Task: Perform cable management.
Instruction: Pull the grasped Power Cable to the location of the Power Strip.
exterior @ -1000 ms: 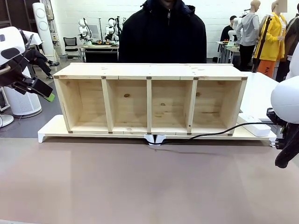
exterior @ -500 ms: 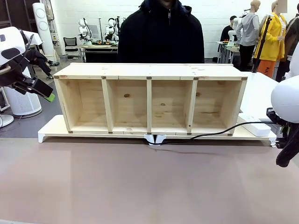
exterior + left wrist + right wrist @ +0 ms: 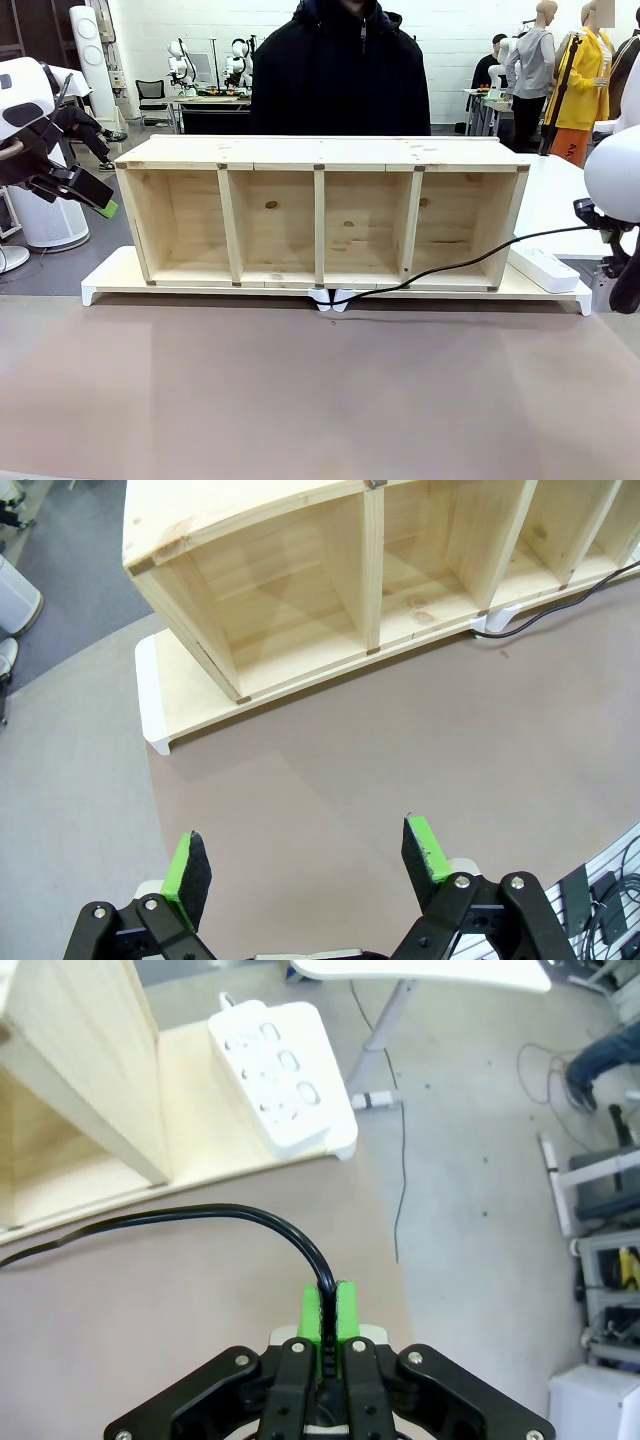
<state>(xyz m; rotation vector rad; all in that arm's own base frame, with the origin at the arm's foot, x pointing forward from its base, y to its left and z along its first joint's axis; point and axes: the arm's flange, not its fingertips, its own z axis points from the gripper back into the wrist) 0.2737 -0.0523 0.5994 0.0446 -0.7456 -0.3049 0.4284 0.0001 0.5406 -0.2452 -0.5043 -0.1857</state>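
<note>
Cable [image 3: 190, 1215] tight between right jaws — left jaws wide

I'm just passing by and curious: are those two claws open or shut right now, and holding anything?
Left gripper: open, holding nothing.
Right gripper: shut on the cable.

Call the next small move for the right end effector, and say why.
Probably carry the cable toward the power strip. The right end effector is shut on the cable near its end, and the strip's sockets face up just ahead of it.
</note>
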